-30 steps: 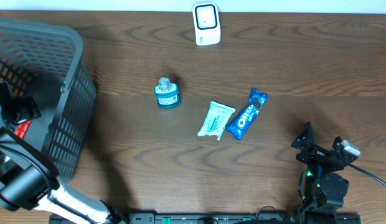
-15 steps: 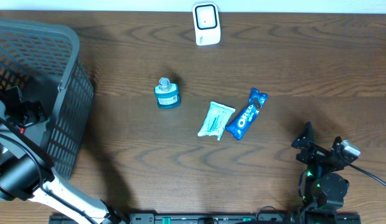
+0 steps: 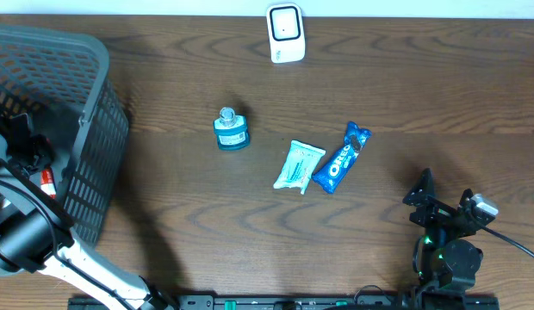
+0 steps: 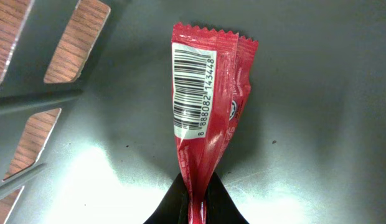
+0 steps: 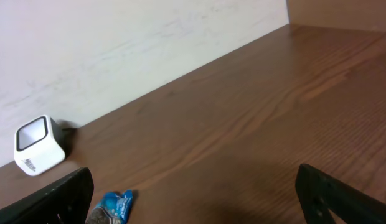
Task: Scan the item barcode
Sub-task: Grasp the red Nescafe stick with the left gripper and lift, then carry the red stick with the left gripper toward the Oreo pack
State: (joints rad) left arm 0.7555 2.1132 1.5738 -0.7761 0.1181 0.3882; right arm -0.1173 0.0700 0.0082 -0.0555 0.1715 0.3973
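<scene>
The item is a red snack packet (image 4: pixel 205 106) with a white barcode label facing the left wrist camera. It lies on the grey basket floor (image 4: pixel 317 124), its middle pinched in my left gripper (image 4: pixel 196 202), which is shut on it. From overhead, the left gripper (image 3: pixel 30 151) is inside the basket (image 3: pixel 86 103), and a bit of the red packet (image 3: pixel 47 181) shows below it. The white barcode scanner (image 3: pixel 285 33) stands at the table's far edge. My right gripper (image 3: pixel 443 207) stands open at the front right, holding nothing.
On the table lie a teal bottle (image 3: pixel 230 129), a white and teal packet (image 3: pixel 298 165) and a blue Oreo pack (image 3: pixel 342 157). The right wrist view shows the scanner (image 5: pixel 38 146) by the wall and the Oreo pack's end (image 5: pixel 112 208).
My left gripper has shut on the red packet inside the basket and shifted slightly there. The right arm has not moved.
</scene>
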